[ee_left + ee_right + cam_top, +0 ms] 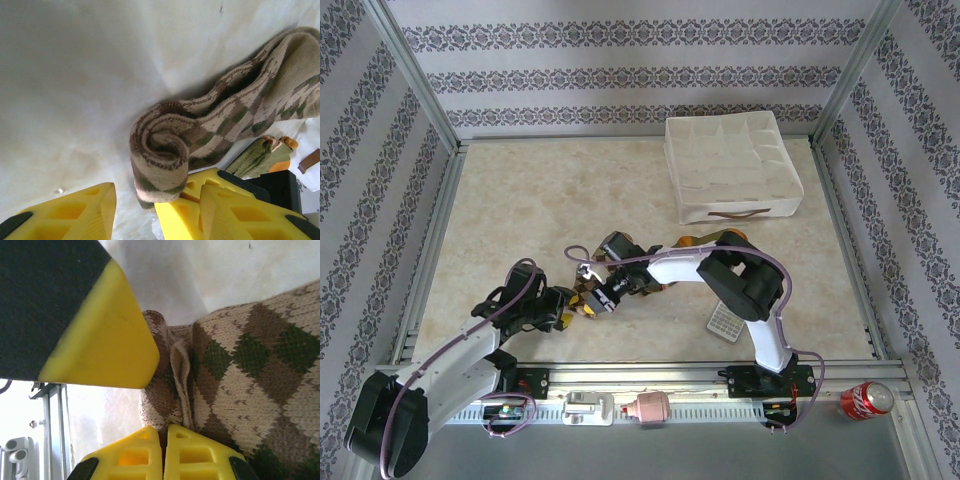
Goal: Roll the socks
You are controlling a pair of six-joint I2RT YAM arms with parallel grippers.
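- From above, the socks (665,286) are lying mid-table (520,220), almost wholly hidden under the right arm (740,280). Only brownish scraps are peeking out. The left gripper (570,312) and right gripper (600,300) are meeting over them, too crowded for me to be reading their jaws. A white box (730,165) is sitting far right and a can (865,400) near right.
- At the left wrist, the argyle sock (225,110) is lying on the table, its near end coiled into a tight roll. The rest is trailing to the upper right, cut by the frame edge. The left gripper (157,192) is standing released, with the roll between its fingers (75,210) and clear of the left one. The roll's right side is hiding behind the right gripper's yellow tips. The green sock (255,156), orange-tipped, is peeking out beyond, mostly covered.
- At the right wrist, the right gripper (164,427) is clenched, fingertips pressing together at the argyle's folded edge. Whether fabric is pinched I cannot tell. Tan, brown and green diamonds are running off the right. A left finger is looming, blurred, at upper left.
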